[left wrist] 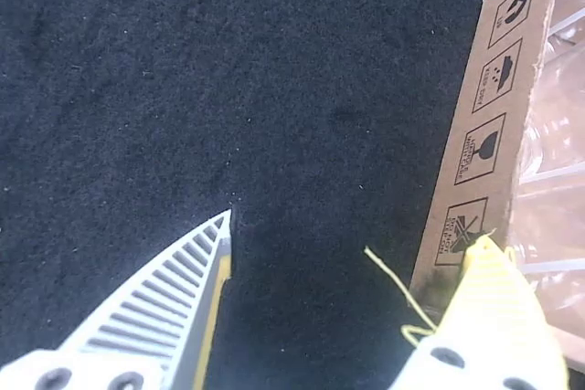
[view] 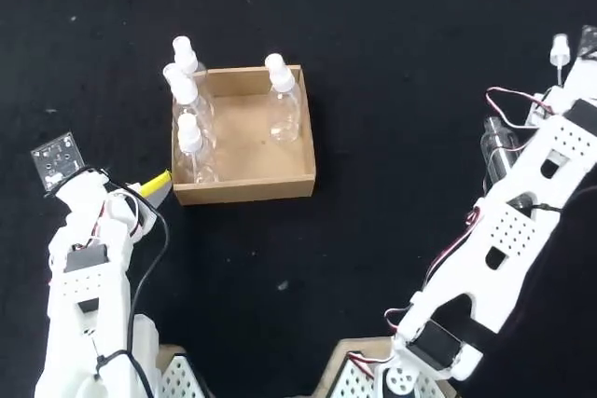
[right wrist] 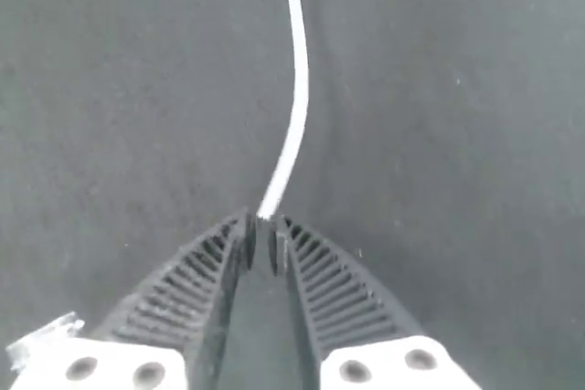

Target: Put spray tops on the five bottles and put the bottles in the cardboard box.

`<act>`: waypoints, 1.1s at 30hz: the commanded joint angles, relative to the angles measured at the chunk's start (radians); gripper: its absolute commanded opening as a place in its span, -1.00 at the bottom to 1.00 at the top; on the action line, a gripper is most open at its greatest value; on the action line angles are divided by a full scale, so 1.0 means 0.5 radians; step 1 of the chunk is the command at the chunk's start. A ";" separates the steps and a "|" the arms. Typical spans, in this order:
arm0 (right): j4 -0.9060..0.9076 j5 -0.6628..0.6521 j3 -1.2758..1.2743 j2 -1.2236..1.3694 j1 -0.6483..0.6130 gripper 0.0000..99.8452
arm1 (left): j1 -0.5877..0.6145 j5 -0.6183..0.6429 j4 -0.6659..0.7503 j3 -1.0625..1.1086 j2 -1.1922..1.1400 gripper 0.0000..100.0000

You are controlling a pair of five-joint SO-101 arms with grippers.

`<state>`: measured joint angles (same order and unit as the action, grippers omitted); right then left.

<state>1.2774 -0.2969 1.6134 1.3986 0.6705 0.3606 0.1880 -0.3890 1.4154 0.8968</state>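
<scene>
The open cardboard box sits left of centre, with several clear bottles wearing white spray tops standing inside it. Another clear bottle without a top is on the cloth at the right, partly hidden by my right arm. My right gripper is shut on the thin tube of a white spray top at the far right. My left gripper is open and empty, low over the cloth, its yellow finger touching or almost touching the box's front left corner.
Black cloth covers the table. A small marker card is fixed to the left arm and another card to the right arm. Bare cloth stretches between the box and the right arm.
</scene>
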 commanded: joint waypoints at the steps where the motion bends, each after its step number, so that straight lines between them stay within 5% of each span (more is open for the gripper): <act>1: 0.015 -0.021 0.109 -0.035 0.046 -0.98 | -0.017 0.003 0.028 -0.017 0.055 -0.42; 12: -0.310 0.212 0.091 -0.029 0.000 -0.95 | -0.032 0.003 0.031 -0.017 0.055 -0.42; 20: -0.893 0.362 -0.097 0.115 -0.144 -0.52 | -0.026 0.003 0.031 -0.017 0.055 -0.42; 25: -1.246 0.362 -0.189 0.238 -0.172 -0.56 | -0.020 0.003 0.031 -0.017 0.055 -0.42; 33: -1.286 0.350 -0.213 0.348 -0.172 -0.57 | -0.032 0.003 0.031 -0.017 0.055 -0.42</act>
<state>0.6651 -0.1250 1.5014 1.5812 0.6030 0.3606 0.1880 -0.3890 1.4154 0.8968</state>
